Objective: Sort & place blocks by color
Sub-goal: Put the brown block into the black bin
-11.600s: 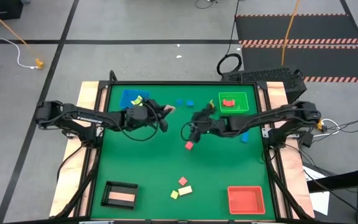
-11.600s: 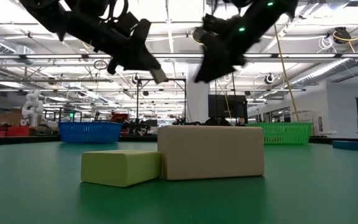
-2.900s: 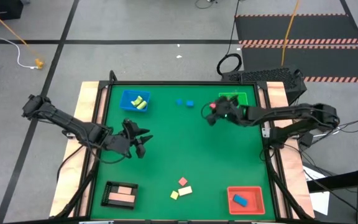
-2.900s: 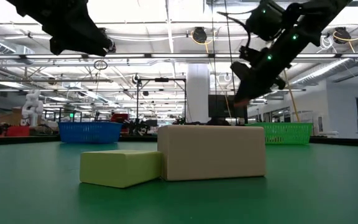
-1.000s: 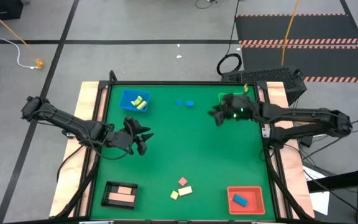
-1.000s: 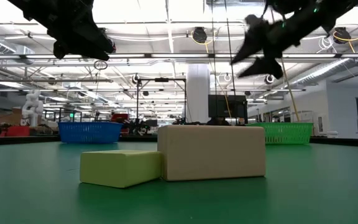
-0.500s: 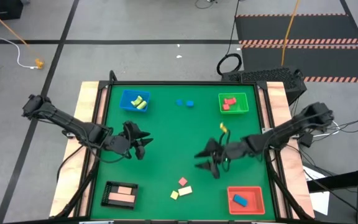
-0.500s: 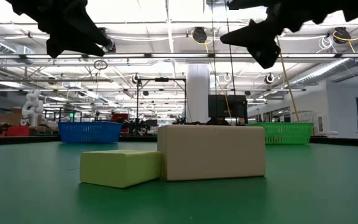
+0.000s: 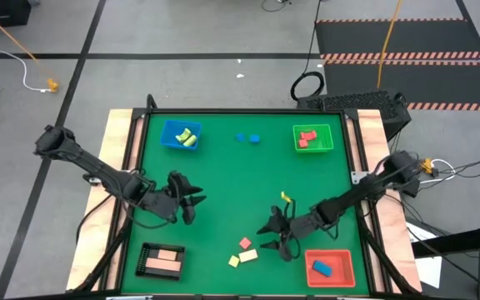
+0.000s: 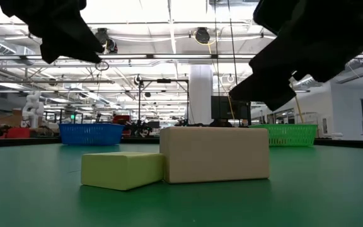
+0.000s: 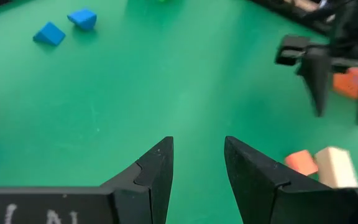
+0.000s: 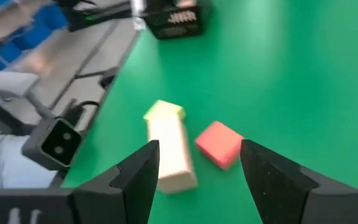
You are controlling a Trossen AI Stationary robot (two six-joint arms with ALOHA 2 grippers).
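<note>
We see bright, even light from ceiling lamps (image 10: 200, 34). Shadows on the table (image 9: 223, 179) are soft. Both wrist views are blurred, mostly toward twelve o'clock.

Three loose blocks cluster at the table's near edge: a red cube (image 9: 245, 242), a cream bar (image 9: 248, 255) touching a small yellow-green block (image 9: 234, 261). Two blue blocks (image 9: 247, 138) lie close together on the far side. Other blocks lie in trays: yellow-green ones (image 9: 185, 137) in blue, red ones (image 9: 307, 137) in green, a blue one (image 9: 322, 267) in red, pale pink bars (image 9: 164, 262) in black.
</note>
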